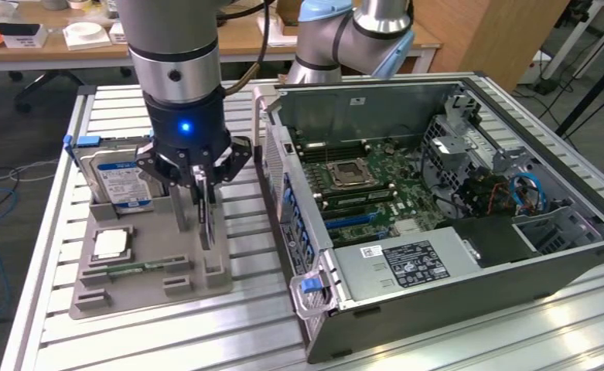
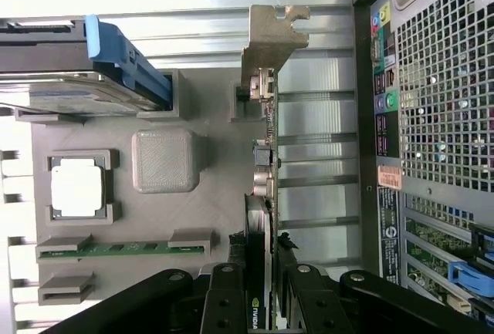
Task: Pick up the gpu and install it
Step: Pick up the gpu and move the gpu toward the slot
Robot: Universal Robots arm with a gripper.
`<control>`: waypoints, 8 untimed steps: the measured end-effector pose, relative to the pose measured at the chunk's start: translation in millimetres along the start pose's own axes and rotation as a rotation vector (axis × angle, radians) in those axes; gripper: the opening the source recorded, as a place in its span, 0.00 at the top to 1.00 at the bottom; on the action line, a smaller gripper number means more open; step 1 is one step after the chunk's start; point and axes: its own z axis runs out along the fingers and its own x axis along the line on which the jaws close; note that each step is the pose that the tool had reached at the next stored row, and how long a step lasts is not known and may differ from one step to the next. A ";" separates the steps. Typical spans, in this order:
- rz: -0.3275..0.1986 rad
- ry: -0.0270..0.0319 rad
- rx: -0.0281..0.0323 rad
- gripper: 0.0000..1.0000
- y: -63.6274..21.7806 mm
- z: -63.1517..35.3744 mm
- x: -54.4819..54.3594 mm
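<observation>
Table [image 1: 245, 336]: slatted metal, bearing a gray tray [image 1: 152, 241].
Pincer [image 1: 196, 193]: clamped on the gpu [image 2: 265, 156], upright above the tray.

One gpu [image 2: 262, 166], one hard drive [image 1: 122, 182], one processor [image 1: 110, 244], one memory stick [image 2: 116, 250]

**Exterior view.** Camera off the arm, set high and looking obliquely down on the slatted table [image 1: 230, 325] from moderate distance. The arm [image 1: 178, 54] enters at the upper left of the frame. The open computer case [image 1: 405, 193] occupies the exterior view's right, and the grey parts tray [image 1: 152, 255] sits lower left.

**Wrist view.** Camera on the wrist, looking along the gripper [image 2: 260, 280] straight down onto the tray at close range.

**Shared field.** Both views take in the parts tray, the hard drive [image 1: 121, 182] standing in it, the upright gpu [image 2: 262, 156] and the case's near wall.
</observation>
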 end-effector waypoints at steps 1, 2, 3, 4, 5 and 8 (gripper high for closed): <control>0.000 0.0000 0.0000 0.74 0.0 -0.7 0.0; 0.000 0.0001 0.0001 0.74 0.1 -1.4 0.0; 0.000 0.0001 0.0000 0.74 0.1 -2.3 -0.1; 0.000 0.0000 0.0000 0.74 0.1 -3.1 -0.1; 0.000 0.0000 0.0000 0.74 0.2 -3.8 -0.1; 0.000 0.0000 0.0001 0.74 0.2 -6.1 -0.1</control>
